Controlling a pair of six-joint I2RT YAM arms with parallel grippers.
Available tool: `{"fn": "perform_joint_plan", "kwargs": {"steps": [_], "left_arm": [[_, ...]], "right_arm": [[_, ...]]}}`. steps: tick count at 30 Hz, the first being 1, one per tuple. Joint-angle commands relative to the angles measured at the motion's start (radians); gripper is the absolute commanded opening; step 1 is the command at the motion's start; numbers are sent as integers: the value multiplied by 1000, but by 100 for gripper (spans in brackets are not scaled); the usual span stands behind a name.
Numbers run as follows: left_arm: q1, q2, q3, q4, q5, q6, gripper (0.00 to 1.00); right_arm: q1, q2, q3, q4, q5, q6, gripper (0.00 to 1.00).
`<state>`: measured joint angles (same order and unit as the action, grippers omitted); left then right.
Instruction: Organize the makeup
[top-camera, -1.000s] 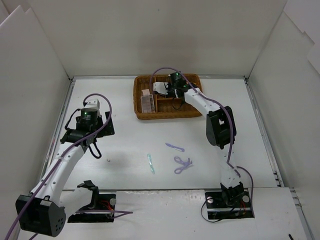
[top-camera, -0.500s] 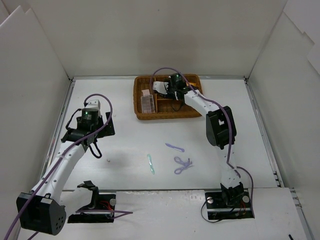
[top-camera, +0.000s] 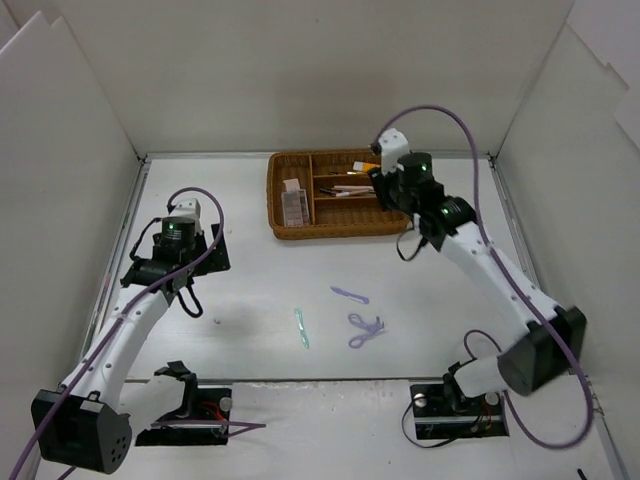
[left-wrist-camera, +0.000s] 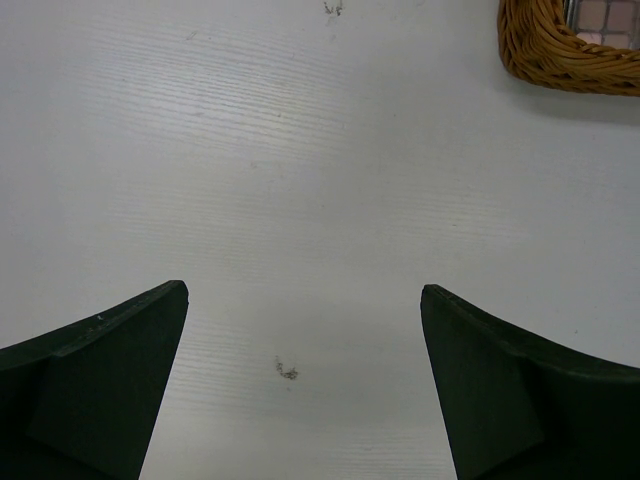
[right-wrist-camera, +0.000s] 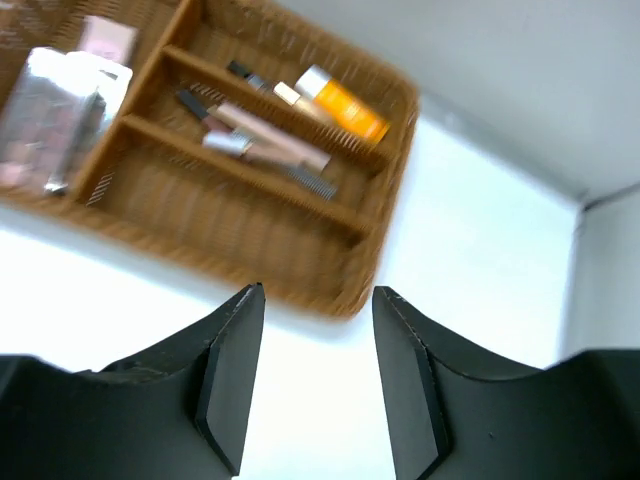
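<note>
Sorting is midway: right claw (right-wrist-camera: 318, 295) is hovering spread, empty, above the wicker tray (top-camera: 330, 232) edge (left claw (left-wrist-camera: 302, 290) gaping too); lilac tools (top-camera: 365, 330) outside it are likely awaiting pickup next.

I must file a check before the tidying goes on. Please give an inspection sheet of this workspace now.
surface: white table, small dark marks; brown wicker tray at the far side.
job's things: palettes, orange tube and pencils in the tray; mint piece, lilac piece and lilac looped piece loose on the table.
clutter: nothing seen.
grippers: left tool open over the table; right tool open, empty, by the tray's right end.
cables: purple left cable and right cable, each along its arm.
surroundings: white walls on three sides.
</note>
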<state>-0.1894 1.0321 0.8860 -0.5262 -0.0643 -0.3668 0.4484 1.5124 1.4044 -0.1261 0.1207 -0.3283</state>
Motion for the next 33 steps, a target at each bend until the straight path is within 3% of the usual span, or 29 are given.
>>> {"fn": "perform_joint_plan", "kwargs": {"steps": [1,6,12,18,33], "left_arm": [[5,-21,19,37,14,9,97],[5,-6,22,43,20,12,97],[5,6,21,43,23,15,97],[5,14,19,48,23,14,97],[5,13,22,40,9,14,97]], "right_arm": [[39,-165,-180,-154,19,400,44],[90,-412,-455,-250,-61,648,43],[144,-540,-648,-306,-113,747,43],[159,-508,-696,-314,-191,741,42],[200,-311,-644,-316,-178,712,37]]}}
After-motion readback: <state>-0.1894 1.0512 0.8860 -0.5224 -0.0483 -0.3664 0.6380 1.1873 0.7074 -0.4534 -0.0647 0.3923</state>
